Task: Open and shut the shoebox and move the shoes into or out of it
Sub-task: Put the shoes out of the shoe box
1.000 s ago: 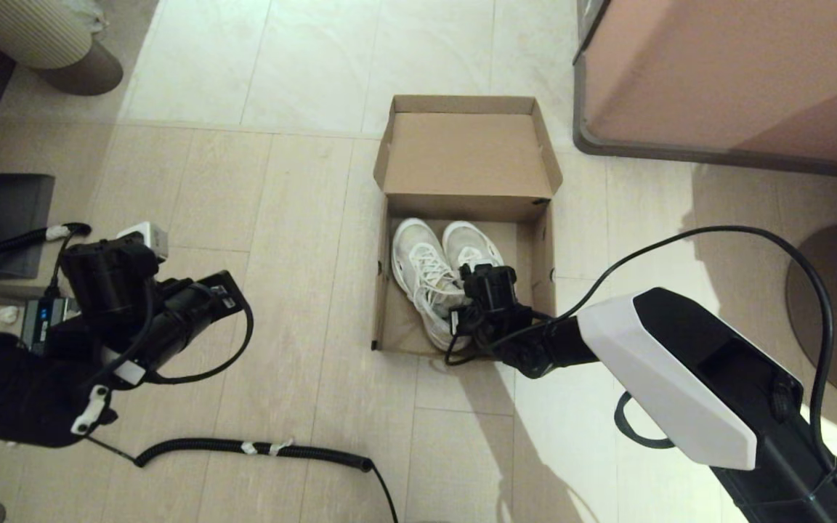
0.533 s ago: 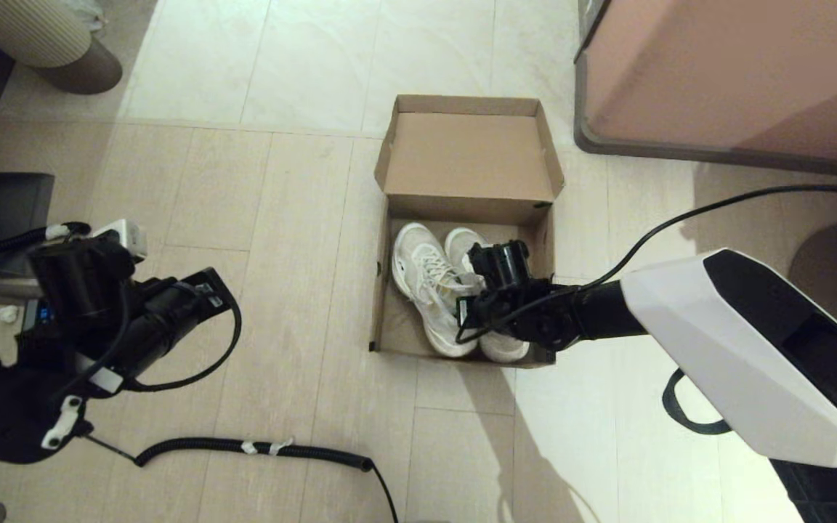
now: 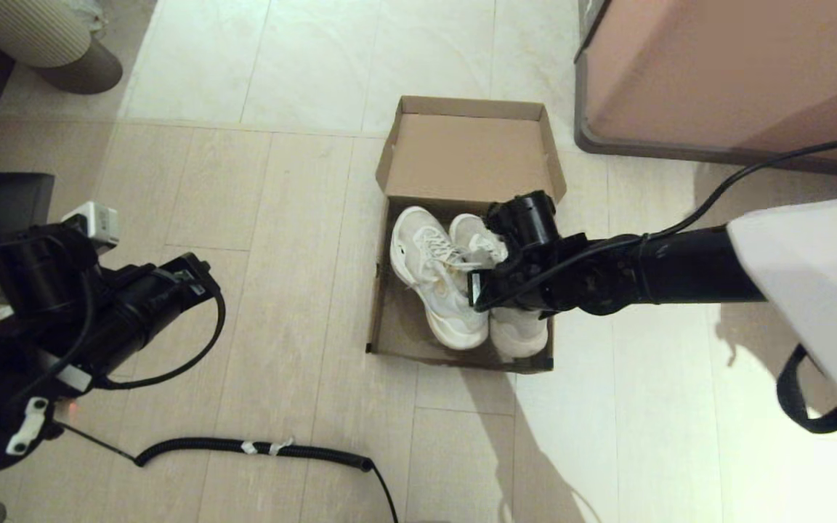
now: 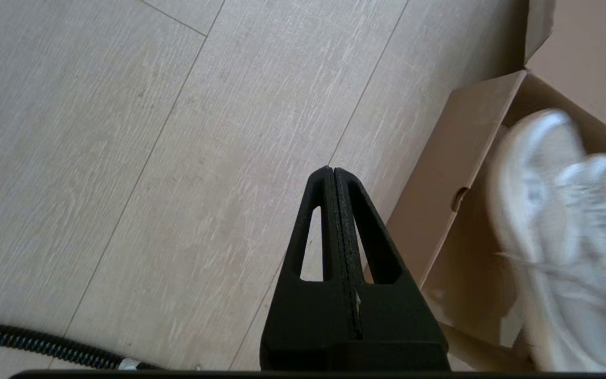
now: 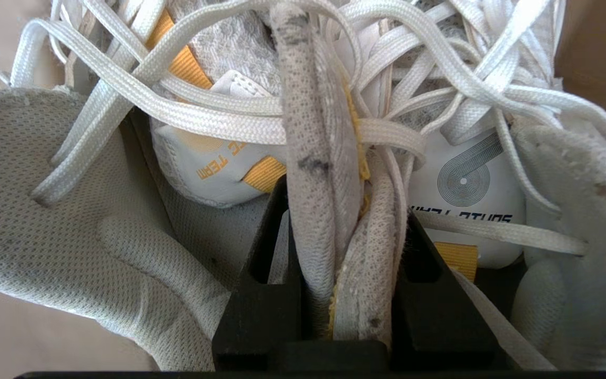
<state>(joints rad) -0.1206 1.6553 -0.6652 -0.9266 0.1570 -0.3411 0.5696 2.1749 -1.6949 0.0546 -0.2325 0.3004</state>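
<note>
On my right wrist feed I can read "TEAM" in orange on one tongue label; the other carries a grey spiral logo above dark lettering I cannot make out. The shoes (image 3: 462, 290) are white mesh lace-ups with thick off-white soles and yellow-orange inner trim, laces tangled. They hang side by side, being lifted out of the shoebox (image 3: 389, 327), plain brown cardboard on the floor (image 3: 280, 218), its lid flap folded back at the far edge. My right end effector (image 5: 353, 252) is clamped on the two inner collars, pinched together. My left end effector (image 4: 333, 173) hangs over the floor beside the box, its fingers pressed together on nothing.
</note>
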